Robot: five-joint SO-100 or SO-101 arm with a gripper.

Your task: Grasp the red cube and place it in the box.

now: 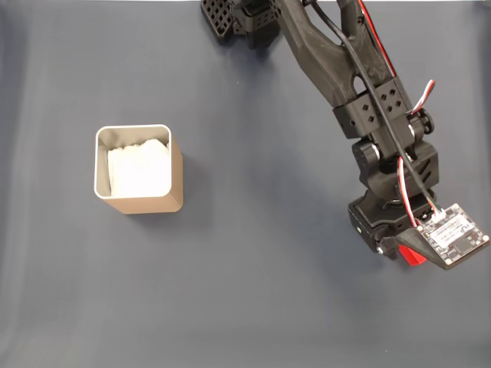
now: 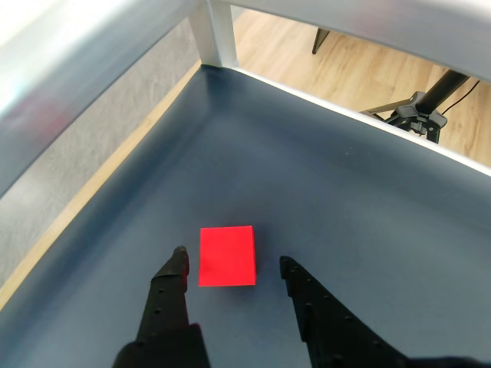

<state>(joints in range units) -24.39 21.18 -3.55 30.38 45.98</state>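
Cube [image 2: 227, 255], red, sat on the dark worktop [image 2: 345, 207] btwn the two spread fingers of the end effector [image 2: 232, 264] in wrist view, jaws released, not touching it. In fixed view only a red sliver [image 1: 414, 257] showed under the arm at right. Box [image 1: 178, 172], tan w/ white paper inside, stood upright at left, well apart from the arm.

Setting: indoor room arranged as a small robot test station. Dark blue mat covers the tabletop [image 1: 253, 291]; pale metal frame rails [image 2: 219, 34] border it. Light wood plank floor [image 2: 345, 69] beyond the edge, with a black tripod [image 2: 418, 115] standing on it.
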